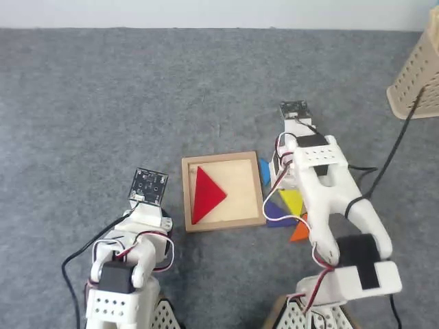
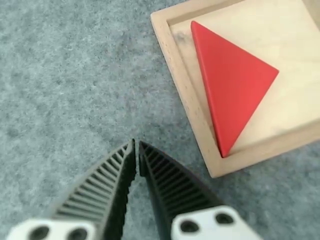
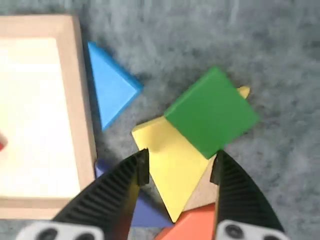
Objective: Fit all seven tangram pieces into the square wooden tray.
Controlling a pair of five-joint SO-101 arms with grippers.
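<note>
Right gripper (image 3: pixel 181 165) is spread wide and holds nothing. It straddles the pointed end of the yellow wooden triangle (image 3: pixel 172 175) in the loose pile just beside the square wooden tray (image 3: pixel 82 100). Left gripper (image 2: pixel 137 147) is pinched almost closed, empty, over the grey carpeted desk (image 2: pixel 60 75) near a tray corner.

Risks as I judge them:
- The green wooden square (image 3: pixel 212 112) overlaps the yellow triangle, so closing and lifting could drag or flip it.
- The triangle's edges slant toward the tip, so it may squirt out of the pinch.
- A low approach could shove the dark blue piece (image 3: pixel 142 212) against the tray wall.

Counts:
- One tray.
- One large red wooden triangle (image 1: pixel 204 194) inside it, along the side away from the pile.
- Five pieces clearly outside: yellow triangle, green square, light blue wooden triangle (image 3: pixel 111 87), dark blue piece, orange piece (image 3: pixel 187 225).
- A yellow tip (image 3: pixel 243 91) pokes out behind the green square, maybe a sixth piece; I can't tell.
</note>
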